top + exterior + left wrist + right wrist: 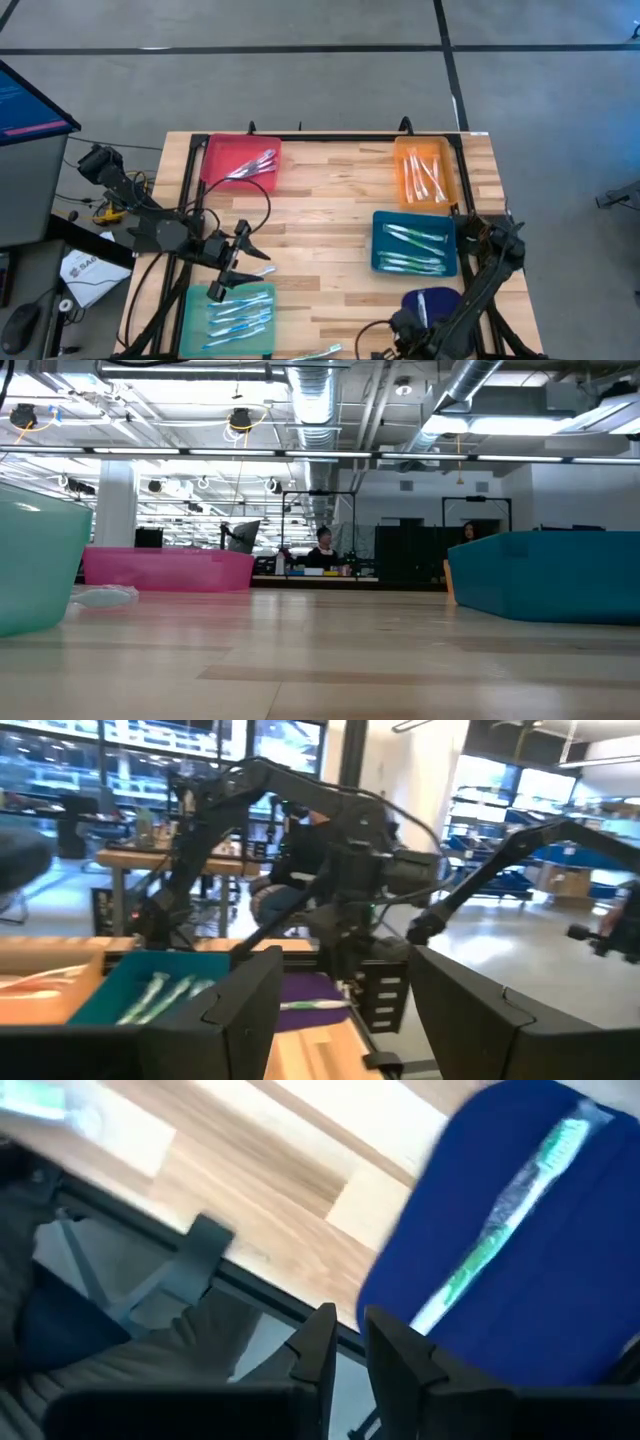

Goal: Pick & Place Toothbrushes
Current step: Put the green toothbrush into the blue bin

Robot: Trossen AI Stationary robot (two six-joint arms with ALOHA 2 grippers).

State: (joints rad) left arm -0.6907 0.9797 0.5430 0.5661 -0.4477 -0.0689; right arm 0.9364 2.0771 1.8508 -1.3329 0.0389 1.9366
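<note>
Blue plastic takes up the right part of the right wrist view: the dark blue tray (560,1260), flat and smooth, with one green-and-white toothbrush (500,1230) lying loose on it. The right gripper (345,1345) sits at the tray's near corner, fingers almost together with a narrow gap and nothing between them (in the high view the arm hides most of this). Farther from that tray, the left gripper (228,268) hangs spread beside the mint tray (195,325). Beyond, toothbrushes lie in the teal tray (380,245), orange tray (402,175) and pink tray (215,160); their details stay unclear.
</note>
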